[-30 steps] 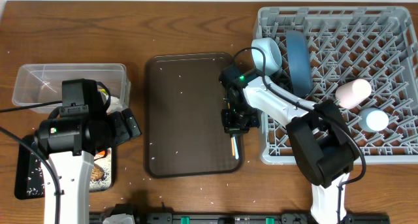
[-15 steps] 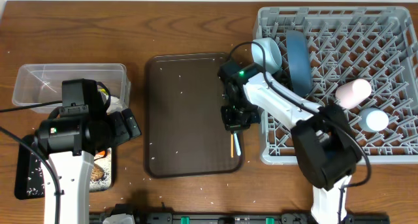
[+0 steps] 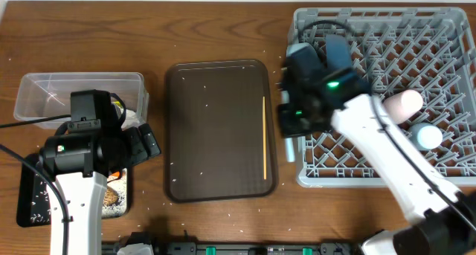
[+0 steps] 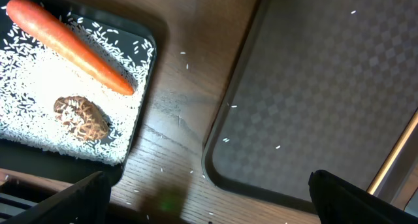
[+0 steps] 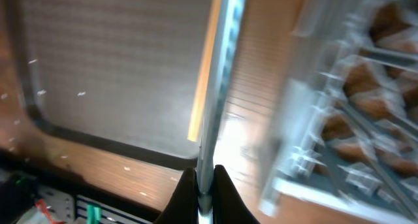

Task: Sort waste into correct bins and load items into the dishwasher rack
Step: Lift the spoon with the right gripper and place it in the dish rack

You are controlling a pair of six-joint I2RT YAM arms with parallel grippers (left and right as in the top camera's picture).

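Spoon (image 5: 219,87) lifted — right pincer (image 5: 204,179) clamps it (wrist view).

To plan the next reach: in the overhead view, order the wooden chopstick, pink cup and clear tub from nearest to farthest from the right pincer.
1. Wooden chopstick, on the brown tray, beside the right pincer.
2. Pink cup, inside the rack.
3. Clear tub, at the far left.
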